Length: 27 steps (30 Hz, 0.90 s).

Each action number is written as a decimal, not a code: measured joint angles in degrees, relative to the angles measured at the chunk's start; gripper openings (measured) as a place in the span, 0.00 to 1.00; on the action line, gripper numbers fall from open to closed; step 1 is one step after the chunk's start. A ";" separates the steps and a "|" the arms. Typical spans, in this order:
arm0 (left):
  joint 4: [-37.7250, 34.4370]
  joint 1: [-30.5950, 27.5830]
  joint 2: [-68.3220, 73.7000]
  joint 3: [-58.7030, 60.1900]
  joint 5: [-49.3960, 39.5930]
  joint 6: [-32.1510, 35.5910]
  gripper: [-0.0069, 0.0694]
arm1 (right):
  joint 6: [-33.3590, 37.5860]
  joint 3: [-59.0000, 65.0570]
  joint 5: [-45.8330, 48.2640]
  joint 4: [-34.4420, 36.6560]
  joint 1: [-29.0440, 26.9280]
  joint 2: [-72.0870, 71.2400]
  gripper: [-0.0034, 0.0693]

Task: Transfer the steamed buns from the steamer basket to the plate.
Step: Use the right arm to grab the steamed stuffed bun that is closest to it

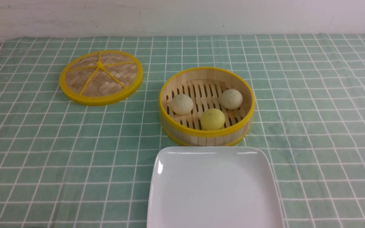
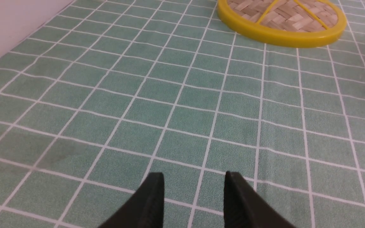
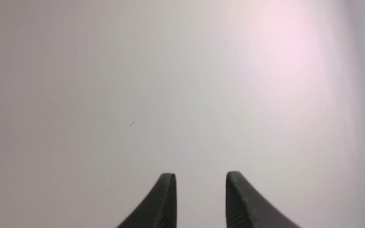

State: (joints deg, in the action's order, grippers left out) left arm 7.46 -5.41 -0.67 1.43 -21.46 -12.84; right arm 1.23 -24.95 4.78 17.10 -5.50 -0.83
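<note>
Starting nearest: found left gripper [image 2: 194, 174] low over the checked tablecloth [image 2: 182, 110], fingers [image 2: 150, 202] parted by a clear gap and holding nothing, only bare cloth between and just ahead of the tips. Found right gripper [image 3: 201, 174] likewise parted and empty, facing a blank pale surface (wall or something else, cannot tell). Saw neither pair of fingers in the front view, so reckoned both well apart from the task's things. Next out: noted the plate [image 1: 214, 190], white and bare, no bun on it. Just beyond its far edge, noted the steamer basket [image 1: 201, 137], uncovered, with all three steamed buns [image 1: 212, 119] on its slatted floor: the yellow nearest, a cream bun [image 1: 182, 104] and a second cream bun [image 1: 230, 98] behind it, none touching. Farther off, well ahead of the left fingertips, spotted the lid [image 2: 280, 19] flat on the cloth. Judged task barely begun: lid off, none of three moved, neither gripper at the basket; three pick-and-place trips left.
</note>
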 joint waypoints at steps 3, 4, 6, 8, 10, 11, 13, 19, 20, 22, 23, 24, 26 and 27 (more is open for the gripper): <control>0.00 0.00 0.00 0.00 0.00 0.00 0.48 | 0.00 -0.04 0.06 0.00 0.00 -0.11 0.38; 0.00 0.00 0.00 0.00 0.00 0.00 0.48 | 0.00 -0.04 0.12 0.06 0.00 -0.11 0.38; 0.00 0.00 0.00 0.00 0.00 0.00 0.48 | 0.00 -0.04 0.33 0.06 0.00 -0.13 0.38; 0.00 0.00 0.00 0.00 0.00 0.00 0.48 | 0.00 -0.04 0.45 0.12 0.00 -0.13 0.38; 0.00 0.00 0.00 0.00 0.00 0.00 0.48 | 0.00 -0.04 0.45 0.16 0.00 -0.13 0.38; 0.00 0.00 0.00 0.00 0.00 0.00 0.48 | 0.00 -0.04 0.45 0.16 0.00 -0.13 0.38; 0.00 0.00 0.00 0.00 0.00 0.00 0.48 | 0.00 -0.04 0.45 0.16 0.00 -0.13 0.38; -2.78 0.00 0.00 0.16 3.08 -0.51 0.48 | -1.23 -0.30 3.89 3.83 0.00 -0.13 0.38; -4.25 0.00 0.00 0.24 5.13 -1.07 0.48 | -1.23 -0.51 5.62 4.60 0.00 -0.13 0.38; -6.19 0.00 0.00 0.24 8.12 -2.00 0.48 | -1.23 -0.91 7.92 5.73 0.00 -0.13 0.38; -8.68 0.00 0.00 0.24 11.84 -3.45 0.48 | -1.23 -1.38 10.09 6.19 0.00 -0.13 0.38; -10.22 0.00 0.00 0.24 13.92 -4.75 0.48 | -0.29 -2.12 11.74 6.24 0.00 0.15 0.38; -14.11 0.05 0.00 0.24 18.68 -7.87 0.48 | 1.23 -3.63 14.60 6.63 0.00 1.34 0.38; -15.99 0.04 0.00 0.24 20.93 -9.33 0.48 | 2.17 -4.58 15.93 6.95 0.00 2.34 0.38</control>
State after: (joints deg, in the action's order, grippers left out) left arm -8.52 -5.37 -0.67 1.67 -0.53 -22.17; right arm 3.40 -29.53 20.71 24.05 -5.50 1.51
